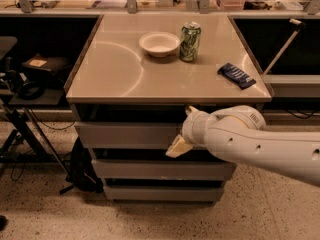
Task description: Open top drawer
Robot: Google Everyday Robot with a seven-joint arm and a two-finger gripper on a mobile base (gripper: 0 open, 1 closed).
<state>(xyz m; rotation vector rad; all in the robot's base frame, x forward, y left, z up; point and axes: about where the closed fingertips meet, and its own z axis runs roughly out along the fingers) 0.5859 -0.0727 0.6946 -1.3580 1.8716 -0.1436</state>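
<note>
Grey and plain, the top drawer (125, 134) sits directly under the table top (100, 84), with a dark gap between its upper edge and the table's lip. Its front is a flat panel with no handle, wider and taller than the middle drawer (150, 169) and the bottom drawer (160, 193) beneath it. I see the left and centre of the panel; the white arm (260, 144) covers its right end.

The gripper (184, 129) is against the right part of that front, reaching in from the right. Its tan fingers are spread wide: the upper finger (190, 109) points up into the gap just below the table edge, and the lower finger (178, 147) lies at the panel's bottom edge. I cannot tell whether either one presses on the panel, and nothing is clamped between them.

On the table, a bowl (159, 43) and a green can (190, 41) stand near the back, and a dark packet (236, 75) lies near the right edge. A black bag (80, 164) leans beside the cabinet's lower left corner. The speckled floor (150, 221) in front of the drawers is open.
</note>
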